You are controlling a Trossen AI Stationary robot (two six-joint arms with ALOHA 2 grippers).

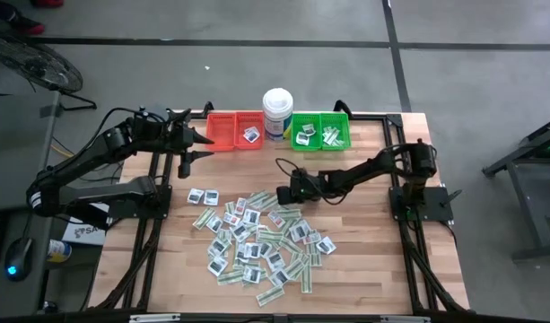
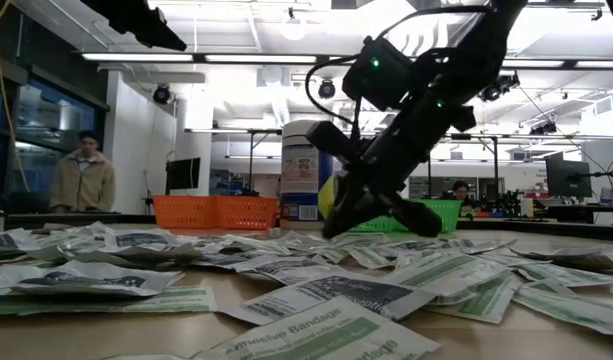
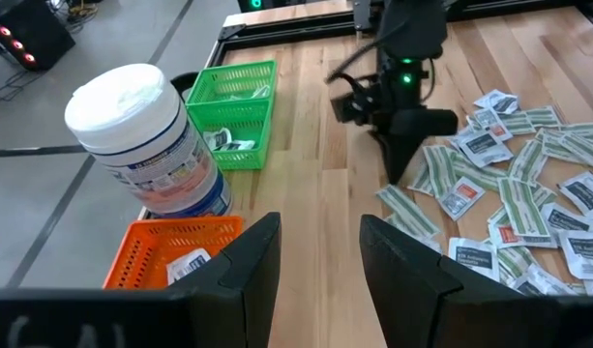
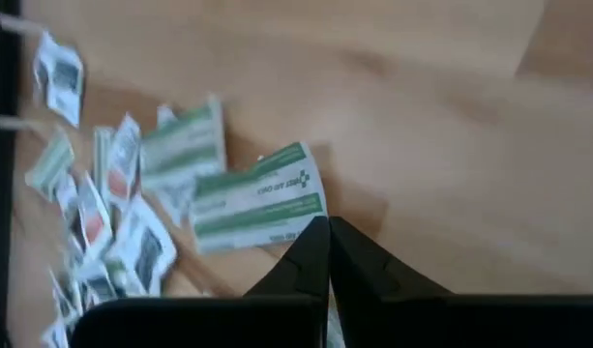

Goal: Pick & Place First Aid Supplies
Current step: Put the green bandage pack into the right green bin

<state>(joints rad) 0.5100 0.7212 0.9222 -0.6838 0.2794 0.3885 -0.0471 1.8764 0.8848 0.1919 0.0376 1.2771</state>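
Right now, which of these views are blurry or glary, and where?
Right wrist view: soft throughout, the green-and-white strip smeared. Low view: nearest packets out of focus, bright ceiling lights behind the dark right gripper. Left wrist view: fairly sharp, white tub lid washed out.

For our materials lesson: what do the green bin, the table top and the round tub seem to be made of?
Green bin: probably moulded plastic, with lattice walls and even bright colour.
Table top: wood, matt, with plank seams and grain.
Round tub: probably plastic, smooth white lid, printed label.
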